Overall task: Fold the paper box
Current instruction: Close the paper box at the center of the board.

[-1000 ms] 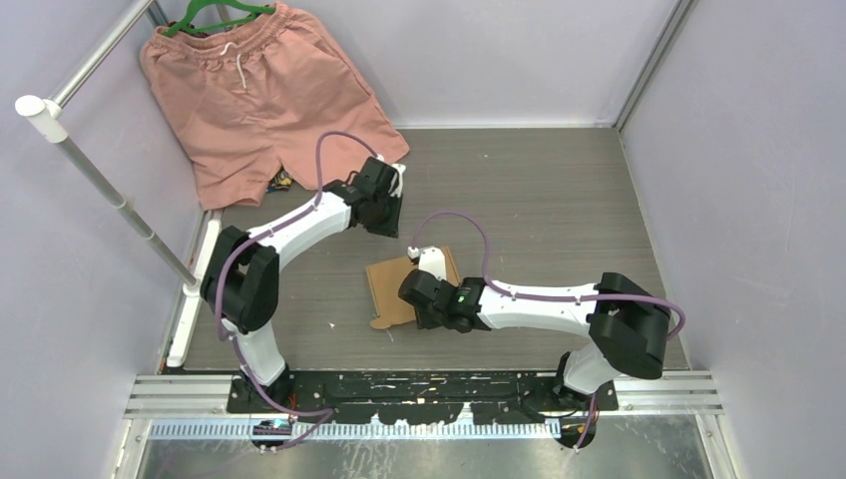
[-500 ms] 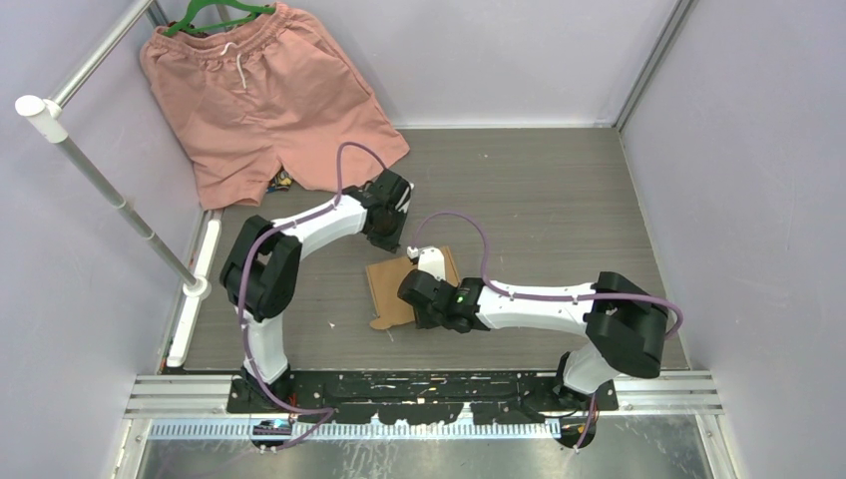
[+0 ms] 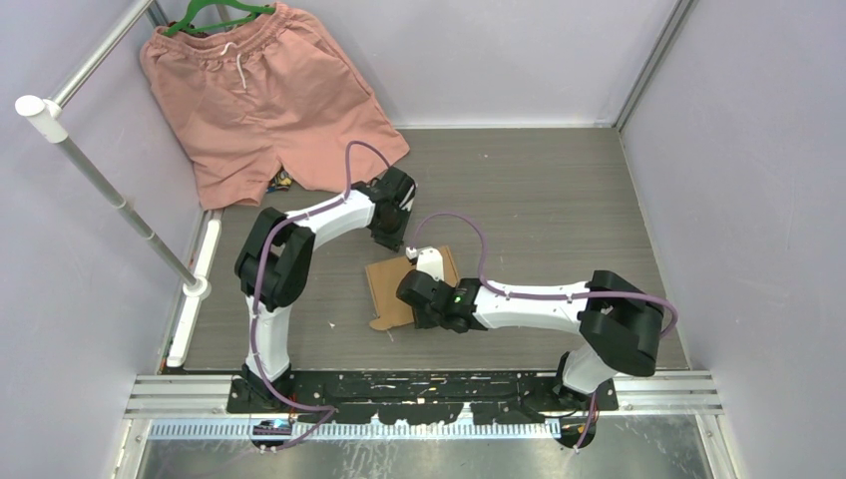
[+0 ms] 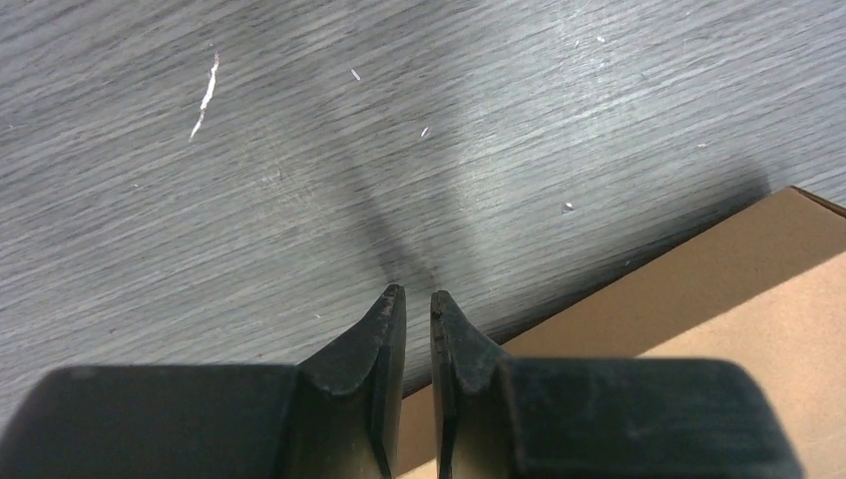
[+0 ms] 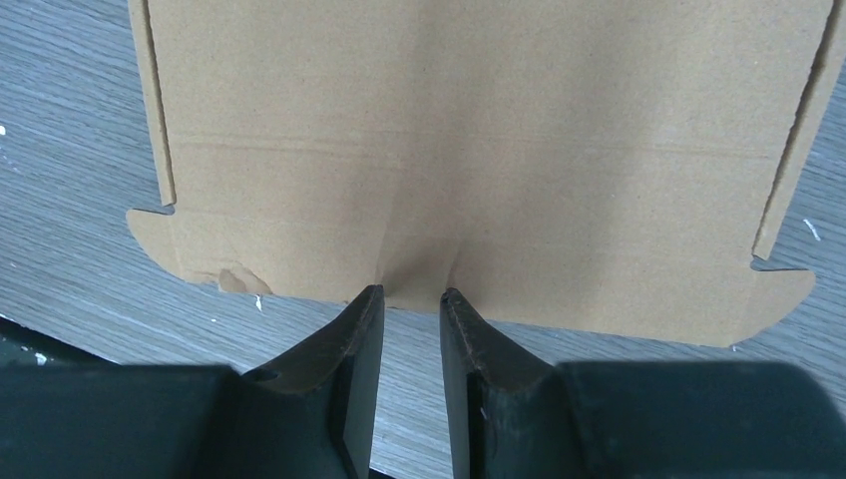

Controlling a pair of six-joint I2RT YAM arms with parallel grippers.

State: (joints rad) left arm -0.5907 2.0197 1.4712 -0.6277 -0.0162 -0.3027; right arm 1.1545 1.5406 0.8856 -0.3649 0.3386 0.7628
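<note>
The paper box [image 3: 391,286] is a shallow brown cardboard box lying on the grey table, with a notched tab at its near-left corner. In the right wrist view the box [image 5: 479,140] stretches away from my right gripper [image 5: 411,291], whose tips stand at its tabbed edge. The jaws are open and the cardboard's edge and the table show between them. The right gripper [image 3: 419,289] covers the box's right part from above. My left gripper [image 3: 396,242] hangs at the sheet's far edge. Its fingers [image 4: 414,291] are a narrow gap apart over bare table, with the cardboard [image 4: 718,289] just beside them.
Salmon-pink shorts [image 3: 264,95] on a green hanger lie at the back left. A white pole [image 3: 110,185] slants along the left side. Purple walls close in the table on three sides. The black mounting rail [image 3: 419,384] runs along the near edge.
The left arm's elbow has swung right and its gripper has moved lower, closer to the cardboard's far edge. The right arm and the box have stayed put.
</note>
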